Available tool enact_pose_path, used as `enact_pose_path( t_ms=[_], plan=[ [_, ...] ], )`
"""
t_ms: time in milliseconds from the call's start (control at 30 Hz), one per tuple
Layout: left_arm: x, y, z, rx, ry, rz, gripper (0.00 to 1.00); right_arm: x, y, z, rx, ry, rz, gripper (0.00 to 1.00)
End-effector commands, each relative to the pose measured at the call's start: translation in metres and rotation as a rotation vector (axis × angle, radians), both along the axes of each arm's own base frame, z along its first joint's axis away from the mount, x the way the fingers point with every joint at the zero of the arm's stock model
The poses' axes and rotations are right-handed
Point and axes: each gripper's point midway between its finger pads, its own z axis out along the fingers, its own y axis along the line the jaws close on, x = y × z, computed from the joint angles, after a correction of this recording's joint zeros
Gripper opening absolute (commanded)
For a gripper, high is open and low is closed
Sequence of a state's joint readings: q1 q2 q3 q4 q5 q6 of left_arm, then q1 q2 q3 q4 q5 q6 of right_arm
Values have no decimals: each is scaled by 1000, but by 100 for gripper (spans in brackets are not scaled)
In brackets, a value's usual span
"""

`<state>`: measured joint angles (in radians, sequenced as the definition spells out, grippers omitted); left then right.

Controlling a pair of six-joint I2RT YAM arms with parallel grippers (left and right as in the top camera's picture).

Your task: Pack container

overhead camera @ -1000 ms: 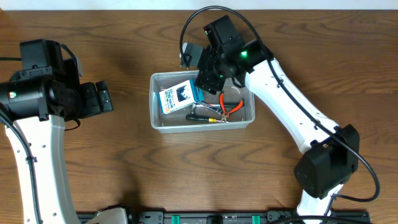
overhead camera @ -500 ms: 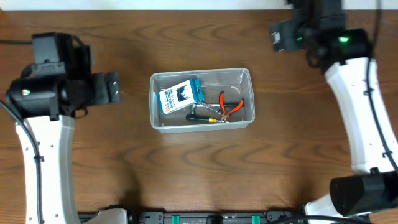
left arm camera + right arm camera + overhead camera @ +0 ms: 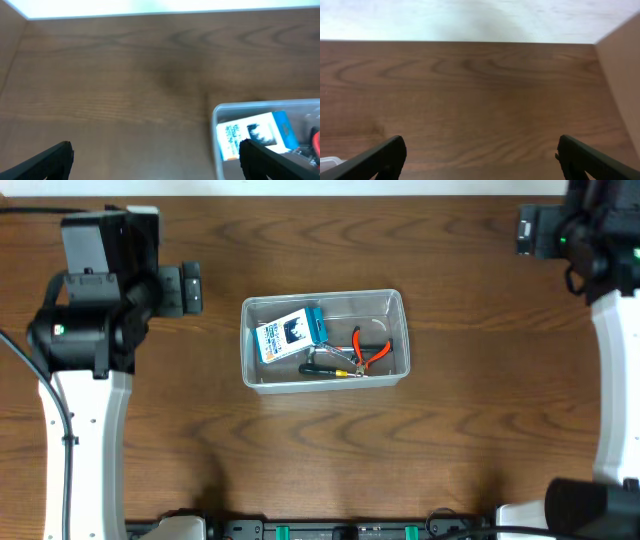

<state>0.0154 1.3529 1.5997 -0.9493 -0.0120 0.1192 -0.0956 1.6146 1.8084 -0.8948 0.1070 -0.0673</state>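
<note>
Container (image 3: 260, 105), partly cropped — left end effector (image 3: 155, 147), right end effector (image 3: 480, 141) gape empty.

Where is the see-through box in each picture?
Overhead: the container sits mid-table.
Left wrist: bottom right corner, cut off.
Right wrist: only a pale sliver at bottom left, maybe its corner.
Shared landmark: the blue-and-white packet inside it, in overhead and left wrist.

Wooden table (image 3: 300, 460) — carries container (image 3: 325, 384).
</note>
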Motion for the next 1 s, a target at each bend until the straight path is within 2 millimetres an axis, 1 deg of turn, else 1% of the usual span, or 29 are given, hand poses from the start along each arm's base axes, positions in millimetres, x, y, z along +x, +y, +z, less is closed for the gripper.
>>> enact_pose_path(
  t_ms=[0, 100, 167, 233, 367, 433, 533, 600, 633, 733, 833, 900, 967],
  plan=[
    [-25, 4, 22, 18, -78, 40, 98, -33, -5, 44, 6, -111, -40, 99],
    [-50, -4, 34, 18, -138, 16, 98, -61, -2, 52, 1, -144, -37, 99],
    [-68, -6, 42, 15, -195, 8, 98, -83, 1, 49, -1, -163, -36, 99],
    [-86, -7, 46, 14, -239, 1, 98, -104, 6, 43, 4, -184, -24, 99],
    [-121, -6, 44, 13, -315, 0, 98, -151, 24, 18, -14, -192, 65, 99],
    [-137, -5, 39, 12, -339, 0, 98, -175, 31, 3, -29, -192, 93, 99],
    [-161, 1, 26, 29, -367, 27, 98, -209, 36, -21, -25, -161, 104, 99],
    [-175, 5, 23, 36, -417, 41, 98, -228, 38, -31, -25, -168, 108, 99],
    [-180, 6, 21, 40, -430, 49, 98, -235, 39, -34, -25, -169, 108, 99],
    [-198, 6, 4, 43, -425, 43, 98, -261, 40, -47, -21, -135, 108, 99],
    [-207, 4, -9, 40, -402, 24, 98, -281, 42, -64, -12, -56, 108, 99],
    [-209, 1, -11, 37, -399, 6, 98, -293, 42, -78, -3, 15, 108, 99],
    [-208, -1, -11, 34, -400, -9, 98, -293, 42, -79, -3, 17, 108, 99]
  ],
)
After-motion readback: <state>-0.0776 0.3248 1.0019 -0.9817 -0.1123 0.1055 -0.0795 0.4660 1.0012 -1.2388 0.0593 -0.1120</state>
